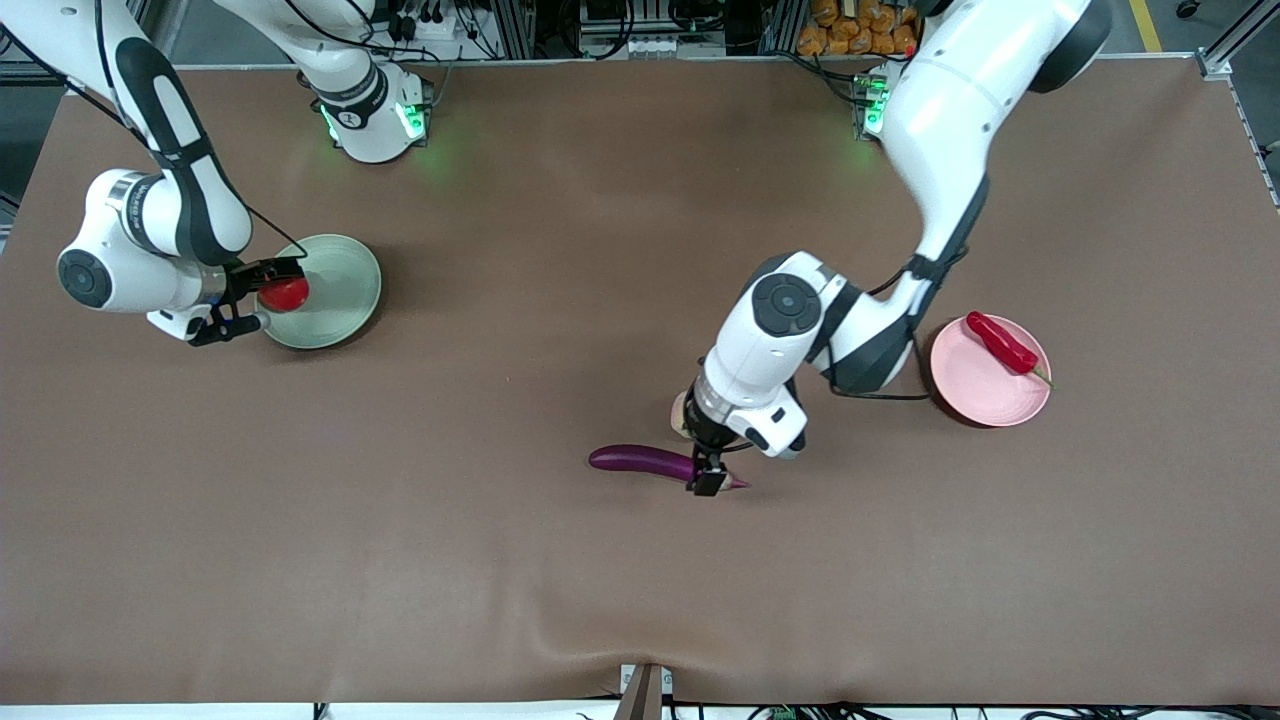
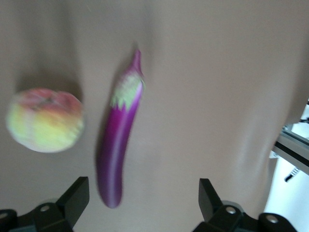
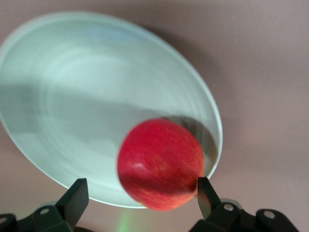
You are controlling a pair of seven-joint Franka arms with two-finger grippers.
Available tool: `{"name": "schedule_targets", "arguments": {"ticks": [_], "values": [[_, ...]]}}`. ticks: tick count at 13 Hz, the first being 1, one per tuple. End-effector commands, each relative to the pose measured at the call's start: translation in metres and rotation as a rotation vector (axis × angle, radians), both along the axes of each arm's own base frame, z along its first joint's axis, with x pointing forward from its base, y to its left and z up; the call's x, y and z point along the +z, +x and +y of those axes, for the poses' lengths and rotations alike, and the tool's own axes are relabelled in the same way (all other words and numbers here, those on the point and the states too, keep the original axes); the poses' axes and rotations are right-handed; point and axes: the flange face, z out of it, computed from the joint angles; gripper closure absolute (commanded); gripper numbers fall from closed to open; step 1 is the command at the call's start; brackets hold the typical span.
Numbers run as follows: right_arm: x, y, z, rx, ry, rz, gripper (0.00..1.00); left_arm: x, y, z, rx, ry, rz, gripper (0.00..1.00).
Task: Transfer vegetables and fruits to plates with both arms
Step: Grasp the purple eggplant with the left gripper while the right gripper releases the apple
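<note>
half done: the chili (image 1: 1003,343) lies on the pink plate (image 1: 985,392) at frame right; the red fruit (image 1: 284,293) sits over the green plate (image 1: 340,290) at left, between the right end effector's (image 1: 248,297) spread fingers. the left end effector (image 1: 708,470), released, straddles the eggplant (image 1: 642,460) at lower centre; the yellow-green fruit (image 2: 44,119) waits beside it on the bench (image 1: 500,560).

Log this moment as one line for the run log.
left hand: open over eggplant | right hand: open, red fruit over green plate | chili: on pink plate

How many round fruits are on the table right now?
2. The red fruit sits at the green plate's edge, between the right gripper's open fingers. The yellow-green fruit lies beside the eggplant, mostly hidden under the left arm.
</note>
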Motion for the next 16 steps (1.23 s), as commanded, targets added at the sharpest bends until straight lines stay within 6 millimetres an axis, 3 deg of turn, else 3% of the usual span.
{"name": "schedule_targets", "arguments": {"ticks": [1, 4, 5, 8, 10, 16], "values": [[0.064, 0.053, 0.026, 0.01, 0.068, -0.017, 0.0, -0.028, -0.01, -0.042, 0.043, 0.004, -0.078, 0.0], [0.121, 0.105, 0.056, 0.052, 0.105, -0.042, 0.0, -0.06, -0.035, -0.069, 0.016, 0.065, -0.089, 0.0], [0.129, 0.116, 0.07, 0.057, 0.123, -0.062, 0.0, -0.066, -0.036, -0.069, 0.007, 0.071, -0.088, 0.0], [0.129, 0.127, 0.091, 0.004, 0.142, -0.077, 0.0, -0.083, -0.043, -0.076, -0.03, 0.097, -0.119, 0.0], [0.13, 0.133, 0.106, -0.004, 0.16, -0.082, 0.0, -0.098, -0.037, -0.073, -0.058, 0.092, -0.153, 0.0], [0.132, 0.149, 0.18, -0.099, 0.125, -0.078, 0.0, -0.125, -0.046, -0.079, -0.106, 0.118, -0.146, 0.0]]}}
